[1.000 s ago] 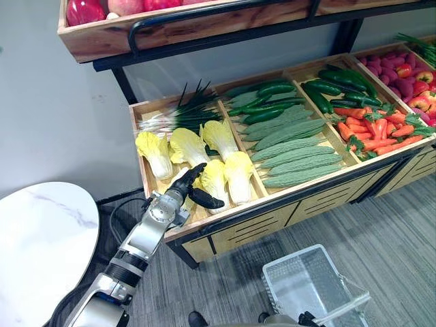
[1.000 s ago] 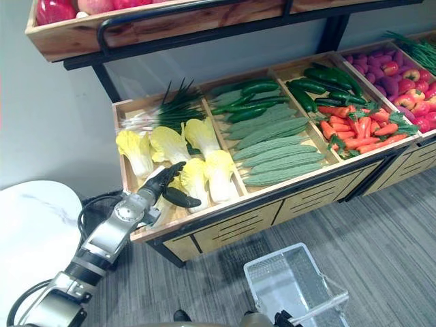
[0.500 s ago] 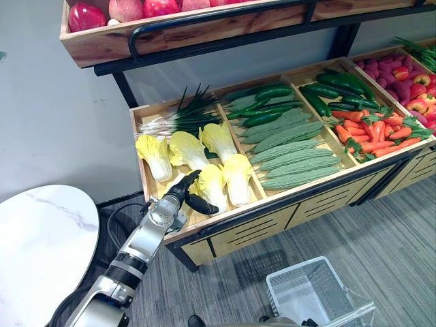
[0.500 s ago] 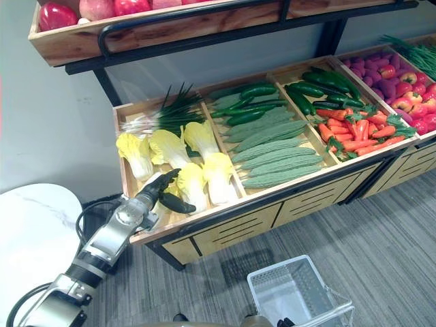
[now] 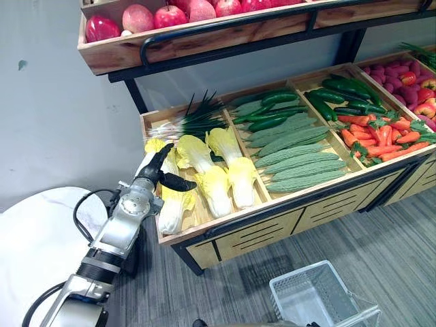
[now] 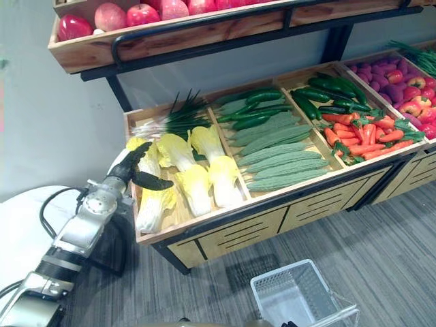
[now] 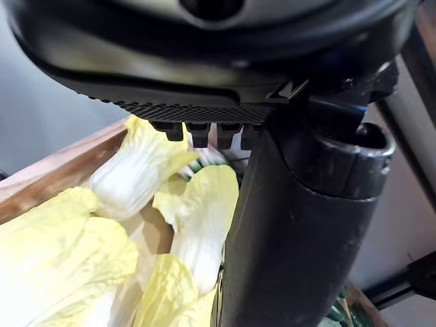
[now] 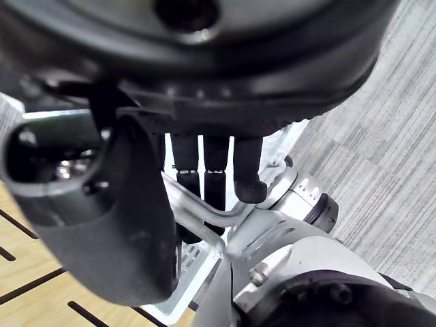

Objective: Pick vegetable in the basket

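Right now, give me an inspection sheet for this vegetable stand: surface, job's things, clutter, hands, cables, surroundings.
Surface: wooden stand, compartments stocked with produce.
Job's things: napa cabbages in the left compartment; basket low on the robot's right, looks empty.
Clutter: scallions, cucumbers, bitter gourds, carrots; apples on the upper shelf.
Hands: left hand open over the cabbages, contact unclear; right hand hooked round the basket's handle.
Cables: black cable looping by the left arm, near the white table.
Surroundings: white marble table at left, grey carpet, grey wall.
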